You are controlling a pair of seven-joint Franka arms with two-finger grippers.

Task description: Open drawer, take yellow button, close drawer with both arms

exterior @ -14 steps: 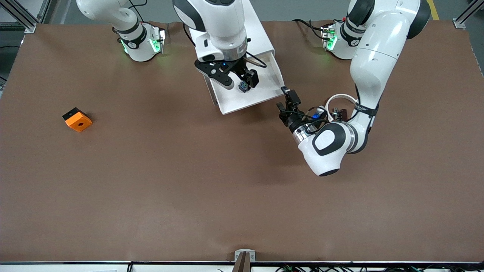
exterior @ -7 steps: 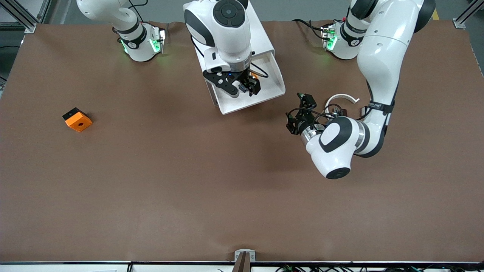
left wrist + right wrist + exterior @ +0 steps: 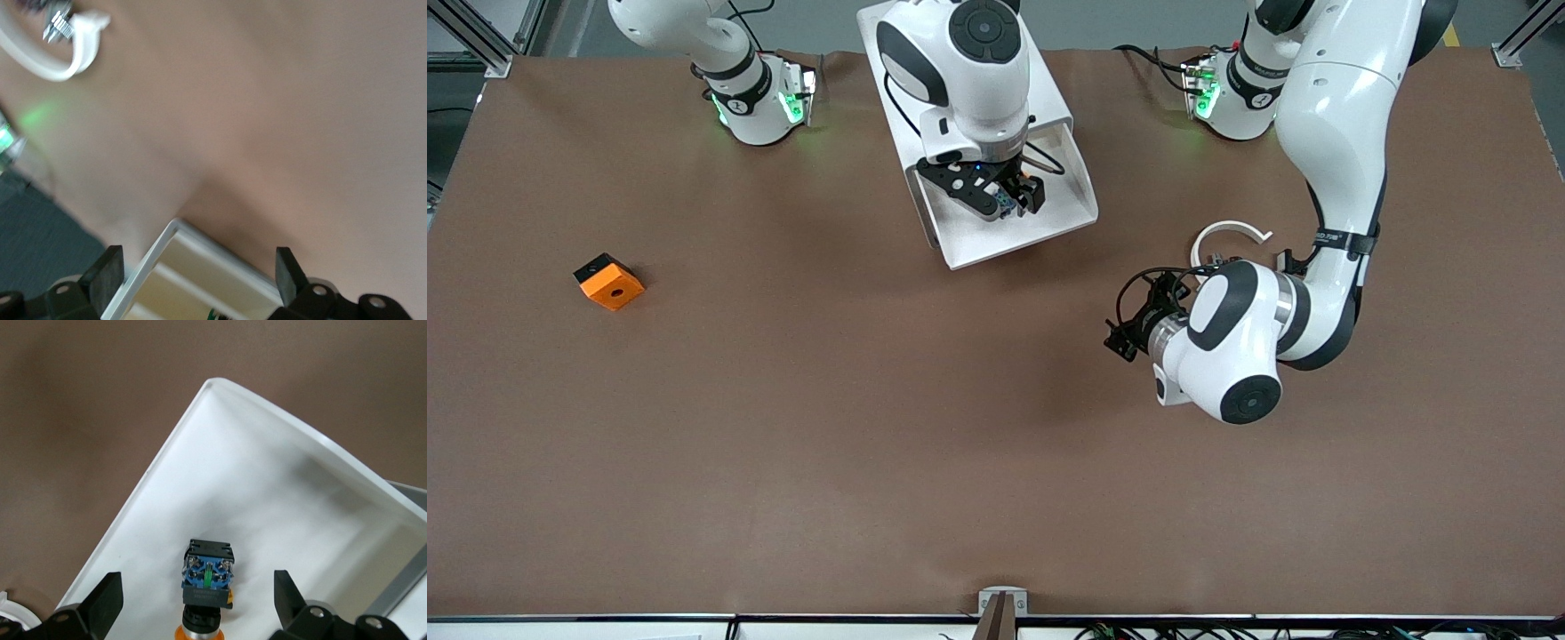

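The drawer [image 3: 1009, 227] stands pulled out of its white cabinet [image 3: 1040, 89], so the button [image 3: 208, 577] lying in the tray can be reached from above. The right gripper [image 3: 1009, 197] hangs over it with its 2 fingers spread wide and the button between them, lined up for a pinch, I'd guess. The left gripper [image 3: 1129, 333] is off at about 4 o'clock from the drawer, over bare table, fingers also apart and holding nothing, probably waiting to push the drawer shut. A white arc piece [image 3: 1232, 233] lies near that arm.
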